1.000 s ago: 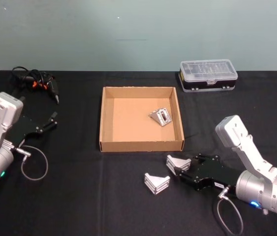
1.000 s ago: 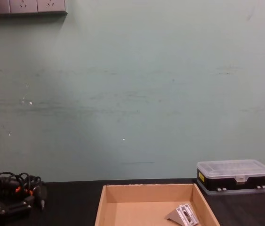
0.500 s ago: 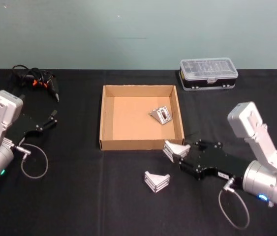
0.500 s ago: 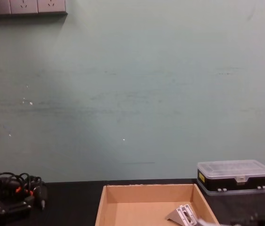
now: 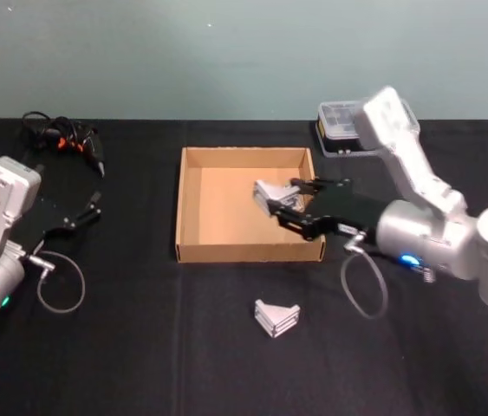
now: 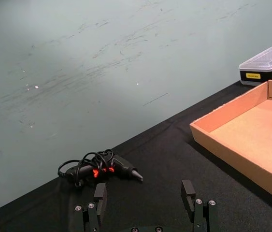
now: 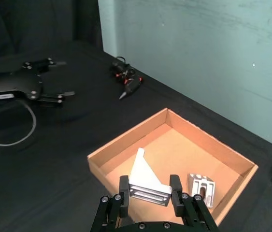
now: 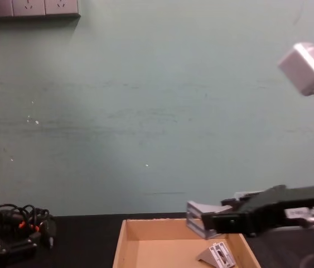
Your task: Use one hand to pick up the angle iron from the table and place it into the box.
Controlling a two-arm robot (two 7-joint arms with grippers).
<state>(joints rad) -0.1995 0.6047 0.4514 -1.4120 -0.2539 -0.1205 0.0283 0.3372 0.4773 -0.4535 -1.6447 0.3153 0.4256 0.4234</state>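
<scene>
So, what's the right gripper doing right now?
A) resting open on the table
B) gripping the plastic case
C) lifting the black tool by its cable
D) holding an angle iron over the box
D: the right gripper is shut on an angle iron, and the chest view shows it above the rim of the box.

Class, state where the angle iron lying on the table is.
Head view: the angle iron lies on the table, slightly right of centre, just in front of the box.
</scene>
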